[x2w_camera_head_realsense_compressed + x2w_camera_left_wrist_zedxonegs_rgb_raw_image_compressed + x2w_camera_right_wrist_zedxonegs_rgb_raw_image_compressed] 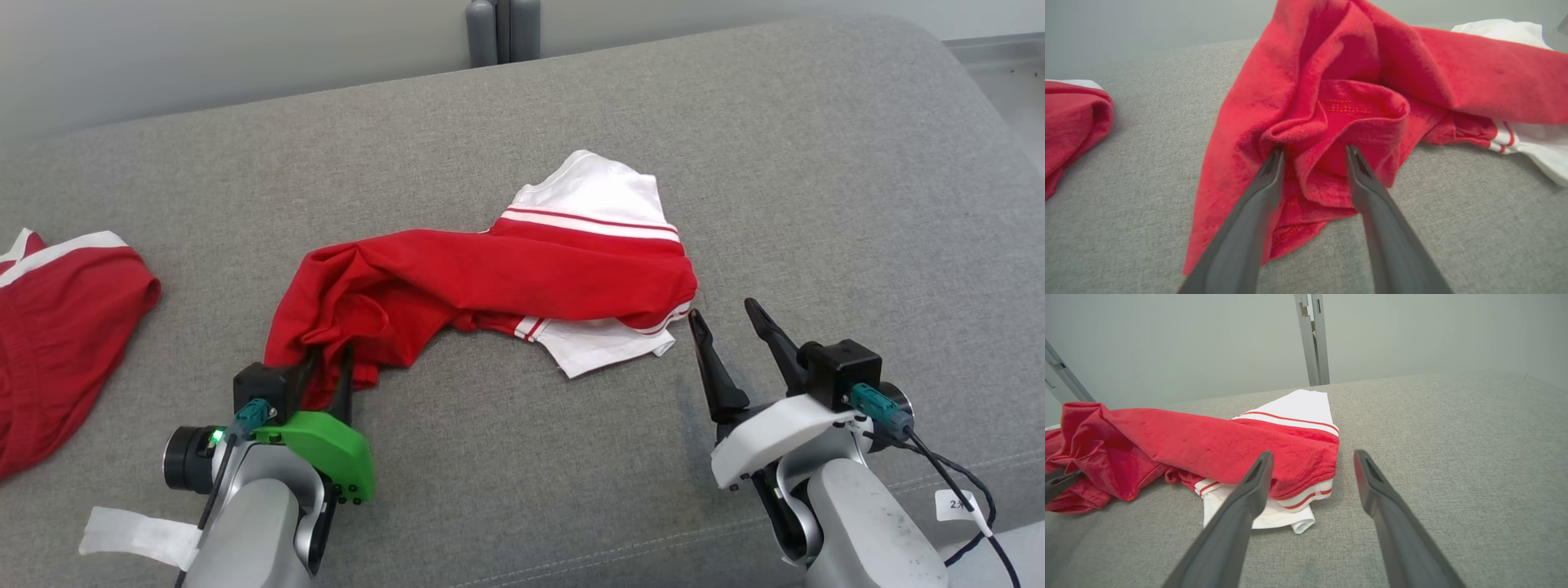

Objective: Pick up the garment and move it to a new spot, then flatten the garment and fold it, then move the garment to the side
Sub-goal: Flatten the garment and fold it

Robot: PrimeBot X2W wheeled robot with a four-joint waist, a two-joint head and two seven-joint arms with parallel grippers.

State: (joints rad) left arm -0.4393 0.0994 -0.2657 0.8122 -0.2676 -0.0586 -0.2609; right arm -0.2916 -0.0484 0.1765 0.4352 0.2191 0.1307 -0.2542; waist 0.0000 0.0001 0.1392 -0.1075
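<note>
Head view: garment [490, 278] on grey cushion [522, 482]

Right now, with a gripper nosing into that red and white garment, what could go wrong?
The left gripper straddles a bunched fold of the crumpled red-and-white cloth garment, so it may pinch several layers and lift a lump. The open right gripper sits off the garment's edge, so it might miss it. A second red garment lies to the left; dragging that way could tangle them.

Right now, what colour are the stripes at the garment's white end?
Thin red stripes on white, on the mostly red garment; best in the head view.
</note>
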